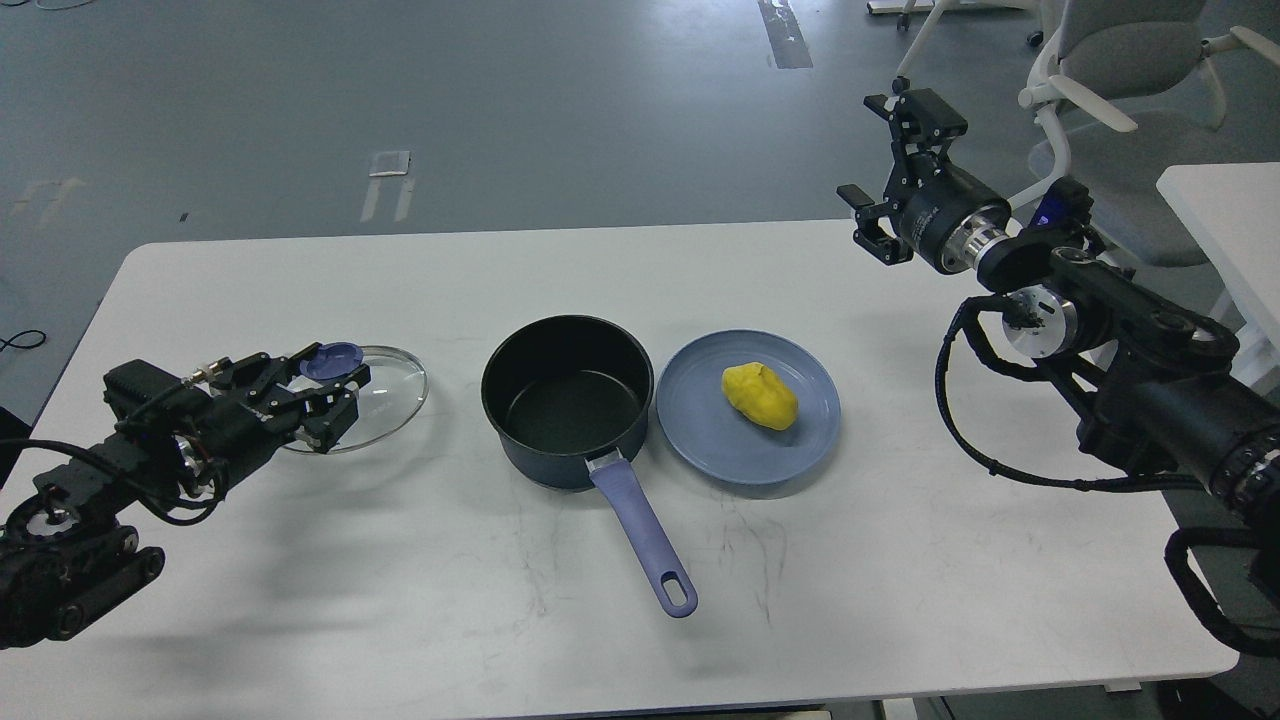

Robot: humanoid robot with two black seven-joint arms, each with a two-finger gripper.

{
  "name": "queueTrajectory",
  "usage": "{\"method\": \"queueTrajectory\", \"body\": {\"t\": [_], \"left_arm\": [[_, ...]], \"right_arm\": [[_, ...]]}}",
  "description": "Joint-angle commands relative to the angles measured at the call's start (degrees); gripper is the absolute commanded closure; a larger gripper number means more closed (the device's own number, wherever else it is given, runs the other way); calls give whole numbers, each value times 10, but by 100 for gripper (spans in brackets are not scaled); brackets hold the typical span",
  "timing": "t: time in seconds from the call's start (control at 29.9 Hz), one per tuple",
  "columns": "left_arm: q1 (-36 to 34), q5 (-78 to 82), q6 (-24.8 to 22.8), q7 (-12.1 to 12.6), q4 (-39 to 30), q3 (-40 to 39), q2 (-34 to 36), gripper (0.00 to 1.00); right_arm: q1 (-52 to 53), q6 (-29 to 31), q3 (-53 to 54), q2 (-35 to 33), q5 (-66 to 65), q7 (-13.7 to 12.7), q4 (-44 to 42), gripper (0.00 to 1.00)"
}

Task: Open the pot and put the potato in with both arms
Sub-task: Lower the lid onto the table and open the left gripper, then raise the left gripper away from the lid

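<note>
- a white table [400,620] fills most of the view, seen from above and slightly behind, with faint grey marbling on its top. beyond its far edge lies a grey floor, and a grey office chair [1120,90] stands at the upper right.
- the right arm [1130,340] comes in from the right edge, black and jointed with a silver wrist ring and a looping black cable. it is raised above the table's far right corner.
- the left arm [110,480] comes in from the lower left, lying low over the table's left side.
- the pot [566,400] sits near the middle of the table, dark navy with a black inside, uncovered and empty. its long periwinkle handle points toward the viewer and a little to the right.
- a flat light-blue plate [700,440] sits just to the right of the pot, its rim touching or nearly touching the pot's wall.
- a clear glass lid [395,385] with a blue knob lies left of the pot, well apart from it.
- the right gripper [885,165] points up and away, its fingers spread wide apart with nothing between them, well clear of the plate.
- the left gripper [330,385] is at the lid's knob, its fingers around it; whether they still clamp it cannot be told.
- the potato [759,395], bright yellow and lumpy, lies on the plate, right of centre.
</note>
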Motion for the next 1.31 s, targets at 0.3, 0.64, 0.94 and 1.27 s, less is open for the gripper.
{"method": "queueTrajectory", "body": {"t": [0.3,0.64,0.94,1.27], "left_arm": [[20,0,0,0,-1,0,0,6],[20,-1,0,0,-2,0,1,4],[-2,-75,0,0,-24,-8,17,3],[-87,-261,-42,0,-134,-11,122,2]], "right_arm": [[0,0,2,-1,1,2,3,0],[0,-1,3,-4,1,3,3,0],[1,-2,5,-4,1,3,4,0],[3,-1,4,-5,0,4,3,0]]}}
